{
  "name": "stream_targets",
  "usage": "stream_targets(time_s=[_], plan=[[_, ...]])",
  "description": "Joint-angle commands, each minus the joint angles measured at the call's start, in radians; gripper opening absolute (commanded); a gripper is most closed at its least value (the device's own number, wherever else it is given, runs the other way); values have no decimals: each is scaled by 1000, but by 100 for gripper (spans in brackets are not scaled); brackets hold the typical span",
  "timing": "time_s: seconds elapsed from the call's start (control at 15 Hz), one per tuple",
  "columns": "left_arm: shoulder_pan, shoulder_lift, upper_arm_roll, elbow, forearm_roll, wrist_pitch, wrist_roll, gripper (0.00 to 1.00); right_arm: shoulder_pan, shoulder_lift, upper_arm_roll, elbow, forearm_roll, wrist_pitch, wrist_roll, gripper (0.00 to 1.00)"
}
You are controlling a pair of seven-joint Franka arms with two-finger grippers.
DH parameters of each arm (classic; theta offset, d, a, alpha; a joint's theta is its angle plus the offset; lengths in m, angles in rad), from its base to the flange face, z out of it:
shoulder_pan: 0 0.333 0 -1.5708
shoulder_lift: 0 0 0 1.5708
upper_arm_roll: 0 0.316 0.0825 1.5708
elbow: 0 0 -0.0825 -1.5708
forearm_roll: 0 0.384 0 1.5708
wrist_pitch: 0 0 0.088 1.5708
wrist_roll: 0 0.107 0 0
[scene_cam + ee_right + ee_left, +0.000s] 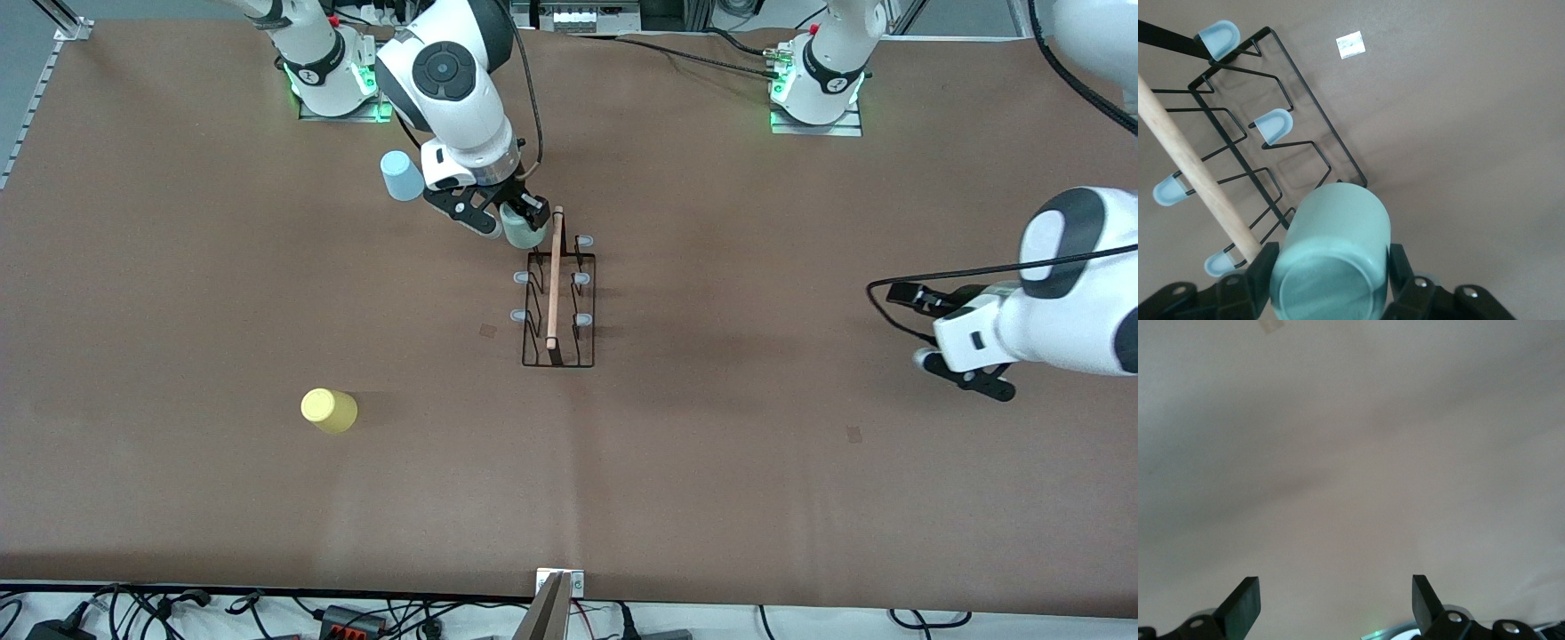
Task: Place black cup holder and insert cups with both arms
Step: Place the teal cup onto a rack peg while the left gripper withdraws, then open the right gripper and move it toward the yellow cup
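Note:
The black cup holder [558, 302] stands mid-table, its wooden rod handle [555, 277] on top and pale blue-grey peg tips on both sides. My right gripper [514, 217] is opening around the pale sage green cup [523, 228], at the holder's end nearest the robots' bases. In the right wrist view the green cup [1331, 257] sits between the fingers [1245, 280], beside the holder's wire frame [1271, 160]. The light blue cup [402, 175] and the yellow cup [329, 411] rest on the table. My left gripper [925, 333] is open, empty, over bare table [1351, 467].
A small white tag [1351, 45] lies on the table near the holder. Cables and power strips [347, 618] run along the table edge nearest the front camera. The arms' bases [818, 89] stand along the table's edge by the robots.

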Motion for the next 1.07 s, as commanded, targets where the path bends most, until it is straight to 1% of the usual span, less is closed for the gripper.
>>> stream_targets(time_s=[0.0, 0.07, 0.13, 0.2, 0.27, 0.33, 0.4, 0.47, 0.53, 0.67, 0.73, 0.87, 0.93, 1.0], plan=[[-105, -125, 177, -85, -105, -10, 103, 100, -1, -6, -13, 14, -21, 3, 4, 100], [-142, -164, 246, -109, -148, -10, 120, 100, -15, -21, -21, 20, -19, 0, -25, 100], [-177, -219, 296, -140, -164, -6, 116, 100, -47, -41, -27, 20, -19, -5, -60, 100], [-193, -274, 327, -160, -162, -1, 106, 100, -87, -63, -28, 20, -19, -20, -124, 100], [-220, -328, 356, -172, -153, -1, 105, 100, -134, -74, -28, 21, -18, -52, -225, 100], [-264, -359, 403, -174, -146, 0, 106, 100, -192, -78, -31, 21, -18, -82, -374, 100], [-298, -382, 451, -174, -143, 17, 106, 100, -242, -78, -54, 21, -19, -89, -522, 100], [-312, -409, 466, -174, -141, 61, 105, 100, -273, -77, -103, 20, -19, -89, -691, 100], [-305, -440, 466, -177, -141, 103, 105, 100, -294, -68, -157, 21, -19, -89, -855, 100], [-303, -456, 466, -182, -139, 164, 105, 100, -307, -32, -250, 24, -19, -71, -1087, 100], [-306, -454, 466, -186, -139, 174, 105, 100, -308, 3, -287, 41, -19, -35, -1170, 100], [-299, -439, 466, -177, -136, 149, 115, 100, -305, 82, -327, 98, -21, 24, -1258, 100], [-297, -431, 466, -173, -136, 140, 114, 100, -302, 125, -349, 130, -27, 32, -1278, 100], [-296, -430, 466, -173, -136, 138, 115, 100, -304, 185, -366, 176, -29, 51, -1315, 100]])
